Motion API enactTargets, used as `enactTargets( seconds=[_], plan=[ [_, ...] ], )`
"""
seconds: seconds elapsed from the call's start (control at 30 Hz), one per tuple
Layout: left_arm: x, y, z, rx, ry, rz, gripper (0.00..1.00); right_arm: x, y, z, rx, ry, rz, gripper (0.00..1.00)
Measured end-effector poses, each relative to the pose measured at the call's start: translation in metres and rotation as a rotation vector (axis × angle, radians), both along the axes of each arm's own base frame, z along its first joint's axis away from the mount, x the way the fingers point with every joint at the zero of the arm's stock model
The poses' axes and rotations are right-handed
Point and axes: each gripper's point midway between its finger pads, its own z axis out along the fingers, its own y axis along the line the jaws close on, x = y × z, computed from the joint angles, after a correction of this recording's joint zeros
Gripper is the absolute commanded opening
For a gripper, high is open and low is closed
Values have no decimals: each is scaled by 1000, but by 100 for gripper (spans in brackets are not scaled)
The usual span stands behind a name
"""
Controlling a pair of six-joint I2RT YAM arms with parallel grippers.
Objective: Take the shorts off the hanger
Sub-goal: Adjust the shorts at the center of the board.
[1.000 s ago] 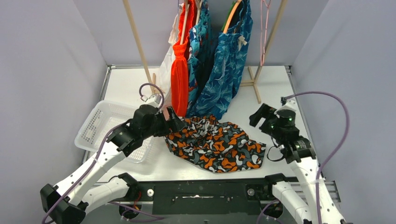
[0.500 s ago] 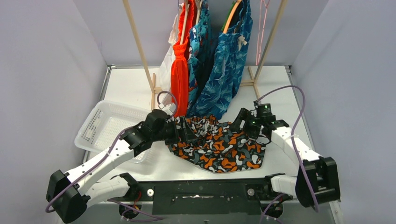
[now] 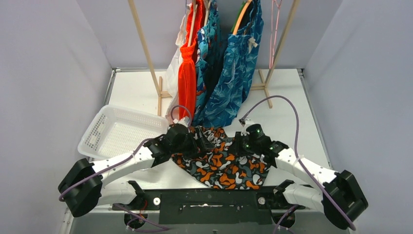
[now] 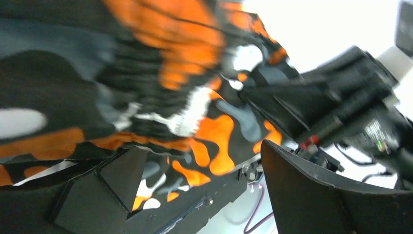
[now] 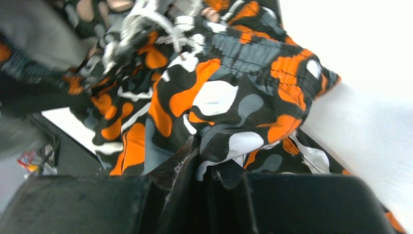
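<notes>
The camouflage shorts (image 3: 225, 165) lie bunched on the table between both arms, orange, black and white (image 4: 204, 122) (image 5: 229, 92). My left gripper (image 3: 202, 141) is open at their left edge, its fingers (image 4: 102, 187) wide apart with the fabric just beyond them. My right gripper (image 3: 238, 146) is shut on a fold of the camouflage shorts (image 5: 207, 163). Behind, the bright orange shorts (image 3: 186, 78), the teal shark-print shorts (image 3: 208, 48) and the blue patterned shorts (image 3: 234, 73) hang on the rack. An orange hanger (image 3: 242, 17) shows inside the blue pair.
A white mesh basket (image 3: 117, 132) stands on the table's left side beside my left arm. The wooden rack's legs (image 3: 146, 48) (image 3: 265, 87) rise at the back. A pink hanger (image 3: 275, 29) hangs bare at the right. Grey walls close in both sides.
Both arms swung inward onto the camouflage shorts. My right gripper closed on a fold of the fabric, and the shorts have shifted toward the table's front edge.
</notes>
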Motion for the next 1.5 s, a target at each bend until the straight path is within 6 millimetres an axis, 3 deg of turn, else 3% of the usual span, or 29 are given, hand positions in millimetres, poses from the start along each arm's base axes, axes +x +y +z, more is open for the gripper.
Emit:
enactTargets(
  seconds=[0.13, 0.27, 0.5, 0.67, 0.7, 0.77, 0.9, 1.07, 1.3, 1.33, 1.4, 1.5],
  plan=[
    [-1, 2, -28, 9, 64, 71, 88, -21, 11, 7, 22, -126, 115, 5],
    [3, 1, -51, 67, 114, 110, 88, -37, 10, -8, 32, -153, 159, 5],
    [23, -3, -57, 189, 93, 183, 88, -45, 5, -23, 37, -151, 163, 10],
    [30, 10, -88, 317, 104, 242, 88, -58, 2, -39, 53, -115, 178, 11],
    [34, 5, -84, 321, 97, 244, 88, -61, 1, -43, 52, -103, 175, 13],
    [38, -5, -88, 358, 75, 235, 81, -63, 0, -44, 50, -95, 175, 16],
    [36, -24, -92, 442, 23, 201, 52, -62, 0, -41, 39, -96, 172, 22],
    [27, -24, -101, 510, -25, 186, 3, -50, -3, -29, 22, -139, 131, 33],
    [13, -4, -100, 528, -44, 173, 0, -37, -20, -21, -48, -163, 15, 48],
    [9, 1, -97, 530, -54, 165, 0, -34, -25, -19, -64, -169, -12, 55],
    [0, 9, -89, 519, -85, 144, 0, -27, -34, -13, -95, -182, -73, 68],
    [-9, 18, -66, 439, -151, 114, 0, -15, -46, 4, -115, -226, -164, 75]
  ],
)
